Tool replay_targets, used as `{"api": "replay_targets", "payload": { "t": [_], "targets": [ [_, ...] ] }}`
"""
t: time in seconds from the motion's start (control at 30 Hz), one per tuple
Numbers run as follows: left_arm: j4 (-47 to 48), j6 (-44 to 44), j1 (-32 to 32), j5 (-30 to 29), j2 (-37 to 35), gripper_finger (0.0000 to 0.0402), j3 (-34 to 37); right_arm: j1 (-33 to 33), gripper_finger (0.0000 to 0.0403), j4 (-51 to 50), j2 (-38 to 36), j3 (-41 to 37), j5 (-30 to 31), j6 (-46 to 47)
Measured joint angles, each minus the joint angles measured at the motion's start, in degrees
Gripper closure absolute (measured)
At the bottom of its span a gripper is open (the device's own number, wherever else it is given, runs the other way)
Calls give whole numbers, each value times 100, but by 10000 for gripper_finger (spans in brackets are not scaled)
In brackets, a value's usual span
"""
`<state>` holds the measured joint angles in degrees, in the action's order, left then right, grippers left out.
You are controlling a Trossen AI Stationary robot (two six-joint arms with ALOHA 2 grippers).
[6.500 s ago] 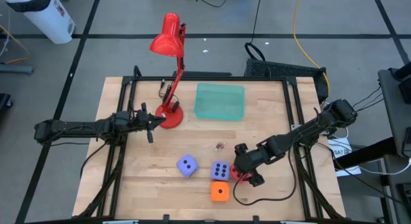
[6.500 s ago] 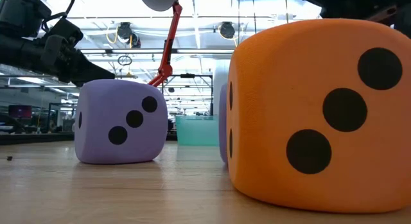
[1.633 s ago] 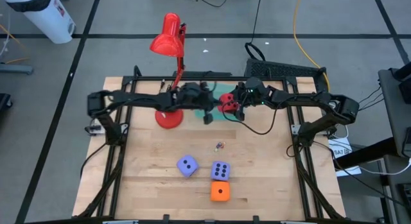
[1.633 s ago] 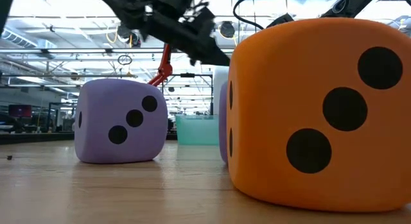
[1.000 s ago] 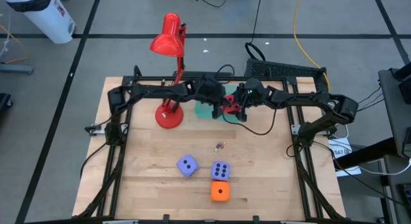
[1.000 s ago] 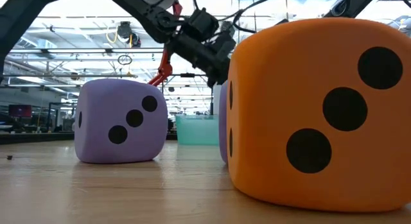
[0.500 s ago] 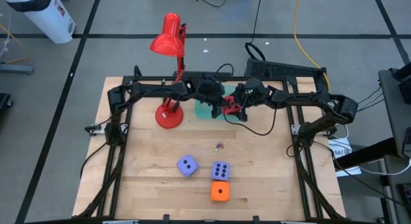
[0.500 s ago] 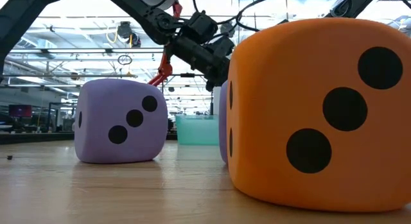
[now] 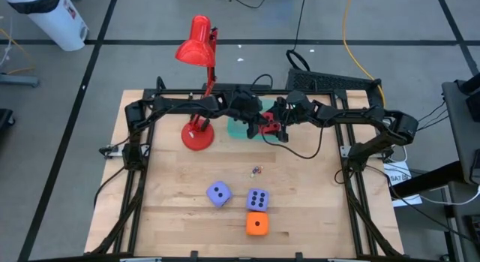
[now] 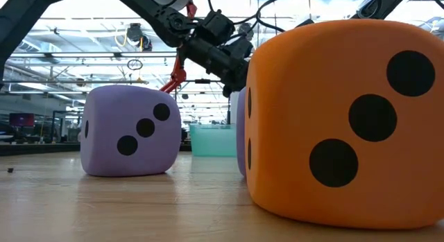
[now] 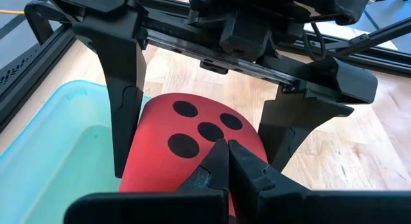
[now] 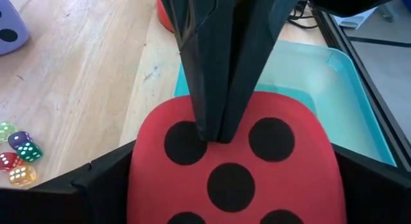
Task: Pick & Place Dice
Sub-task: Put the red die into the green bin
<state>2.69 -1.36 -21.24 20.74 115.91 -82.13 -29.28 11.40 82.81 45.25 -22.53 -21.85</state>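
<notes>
- Red die [image 9: 265, 118] held in the right gripper [image 9: 271, 124], wedged between the fully open fingers; it hangs over the near edge of the teal bin [image 9: 238, 129], on the side away from the lamp.
- Right wrist view: the die [image 12: 232, 160] fills the space between the fingers, with the bin [image 12: 327, 83] directly past it. The drop looks close to straight down, or a shade farther in over the bin.
- Left gripper [image 9: 248, 114] is over the bin too, just beside the red die on the lamp side. Left wrist view shows its fingers pressed together, holding nothing, tips right at the pip face of the die [image 11: 192, 144]; whether they actually touch it I cannot tell.
- Judgement: the right gripper can't open any wider to release the die. The left fingertips sit in the path and could nudge or snag the soft cube as it falls.
- Red lamp [image 9: 197, 82] stands just beside the bin, its base [image 9: 198, 136] near the bin's corner; not in the way of the drop.
- Still on the table, well apart from the bin toward the near edge: two lavender dice [image 9: 218, 193] [image 9: 256, 199] and an orange die [image 9: 256, 224] just beside the second one.
- A cluster of tiny coloured dice [image 9: 256, 170] lies between the bin and the big dice.
</notes>
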Motion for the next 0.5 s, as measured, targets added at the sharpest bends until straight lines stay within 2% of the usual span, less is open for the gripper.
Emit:
{"api": "replay_targets", "payload": {
  "t": [0.17,0.3,0.5],
  "targets": [
    [-135,18,-2,36,240,401,-7,0,5,10,0,0,65,8],
    [-3,7,-22,-315,408,402,70,16,6,350,-88,2,-71,91],
    [-3,-58,-72,-356,323,401,23,25,6,609,-73,48,-20,113]
  ]
}}
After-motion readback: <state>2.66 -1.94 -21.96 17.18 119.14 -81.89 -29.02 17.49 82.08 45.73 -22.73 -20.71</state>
